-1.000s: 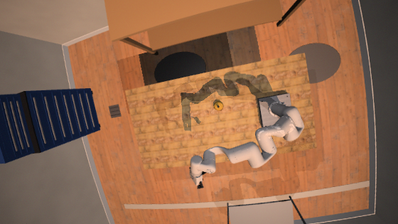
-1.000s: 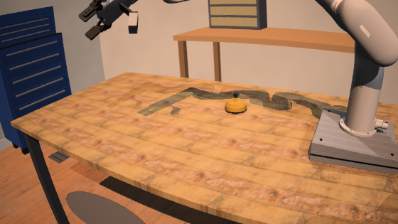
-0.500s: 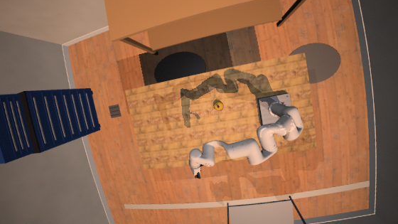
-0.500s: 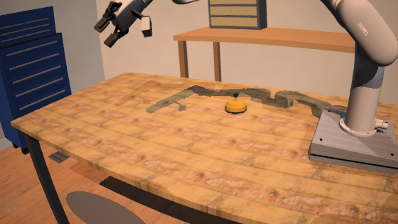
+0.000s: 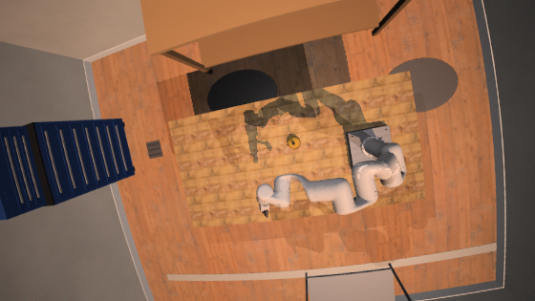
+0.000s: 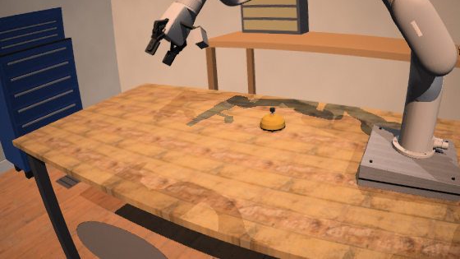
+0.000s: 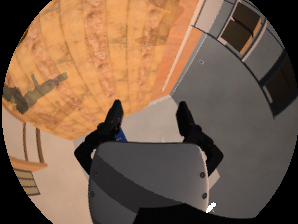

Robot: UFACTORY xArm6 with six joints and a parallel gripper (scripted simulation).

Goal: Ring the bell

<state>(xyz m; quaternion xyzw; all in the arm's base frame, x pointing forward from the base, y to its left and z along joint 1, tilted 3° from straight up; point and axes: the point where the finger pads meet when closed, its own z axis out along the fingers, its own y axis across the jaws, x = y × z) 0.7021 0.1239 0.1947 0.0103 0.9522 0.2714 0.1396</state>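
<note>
So far nothing done | hand (image 6: pixel 161 51) wide open, empty, high above counter (image 6: pixel 172 164); well apart from bell (image 6: pixel 272 122) | button (image 6: pixel 272 109) unpressed; approach, press, release, withdrawal remain

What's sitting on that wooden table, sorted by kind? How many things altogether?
Yellow bells: 1
Robot arms with an open, empty pincer: 1
Grey base plates under the arm: 1
Total: 3

White arm (image 6: pixel 415 25) arches high from base, wrist angled down-left. Gripper (image 6: pixel 163 52) in air, fingers fully apart, holding nothing.
</note>
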